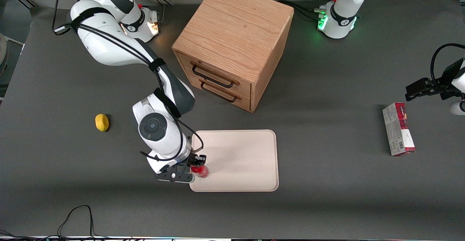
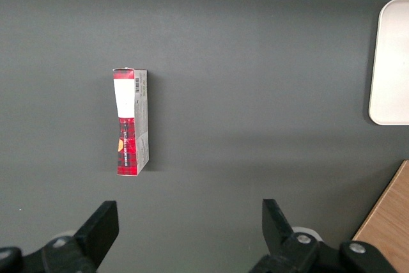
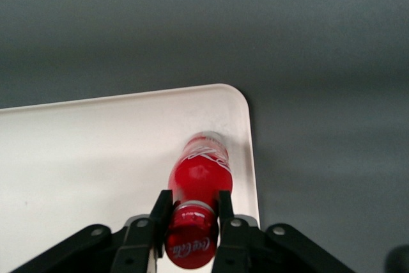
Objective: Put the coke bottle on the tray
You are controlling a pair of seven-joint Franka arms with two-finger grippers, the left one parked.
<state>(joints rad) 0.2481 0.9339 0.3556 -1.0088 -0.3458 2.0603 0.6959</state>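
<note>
The coke bottle [image 1: 201, 171] is a small red bottle with a red cap. It stands upright over the cream tray [image 1: 247, 161], close to the tray's corner nearest the front camera at the working arm's end. My right gripper [image 1: 198, 164] is shut on the bottle's neck just under the cap. In the right wrist view the gripper [image 3: 192, 201] has one finger on each side of the bottle [image 3: 199, 174], above the tray [image 3: 77, 158] near its rounded corner. I cannot tell whether the bottle's base touches the tray.
A wooden two-drawer cabinet [image 1: 232, 41] stands farther from the front camera than the tray. A yellow lemon [image 1: 102, 122] lies toward the working arm's end. A red-and-grey carton [image 1: 398, 128] lies toward the parked arm's end and shows in the left wrist view [image 2: 131, 123], as does the tray's edge [image 2: 393, 62].
</note>
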